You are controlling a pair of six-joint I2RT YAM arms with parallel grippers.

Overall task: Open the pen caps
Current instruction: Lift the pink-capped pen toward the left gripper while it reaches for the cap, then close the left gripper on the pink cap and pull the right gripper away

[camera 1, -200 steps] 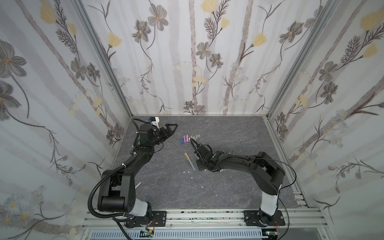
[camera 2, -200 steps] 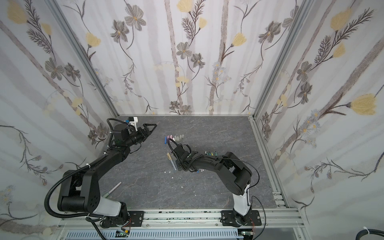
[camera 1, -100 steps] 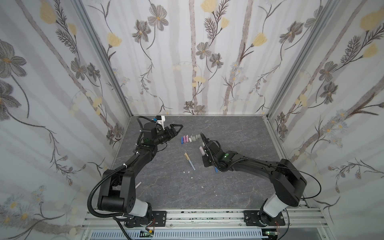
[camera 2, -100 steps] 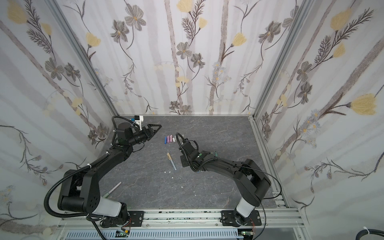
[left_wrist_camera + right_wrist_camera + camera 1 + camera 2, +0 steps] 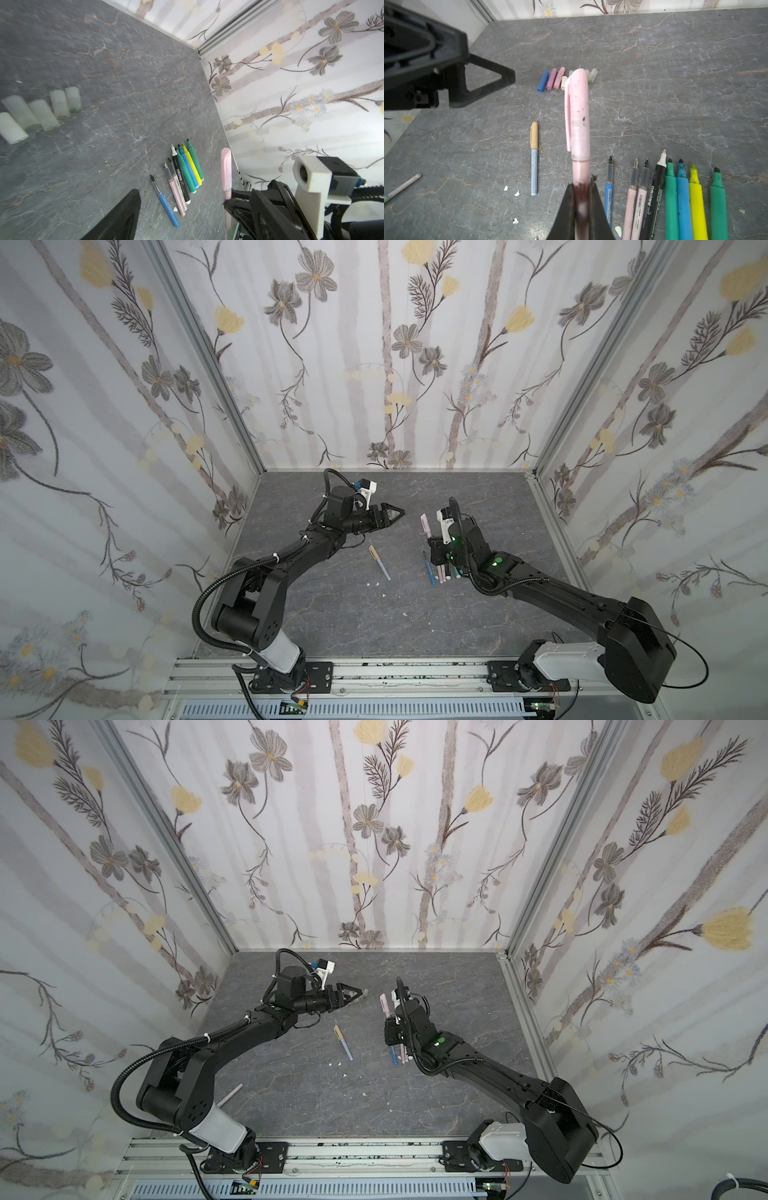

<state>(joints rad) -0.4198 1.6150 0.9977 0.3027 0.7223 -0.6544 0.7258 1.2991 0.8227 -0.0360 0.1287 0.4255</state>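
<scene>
- Right tool [image 5: 582, 185] still grips the capped pink pen [image 5: 578, 116], shifted right of centre.
- Left tool [image 5: 401, 512], jaws apart and empty, has swung rightward toward it.

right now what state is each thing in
pink pen: capped, held off the table
tan-capped pen: capped, lying free
eight pens: uncapped, lying side by side
loose caps: off, lying in a row
stray pen: lying by the left arm's base, cap unclear
left fingers: open, holding nothing
right fingers: shut on the pink pen
</scene>
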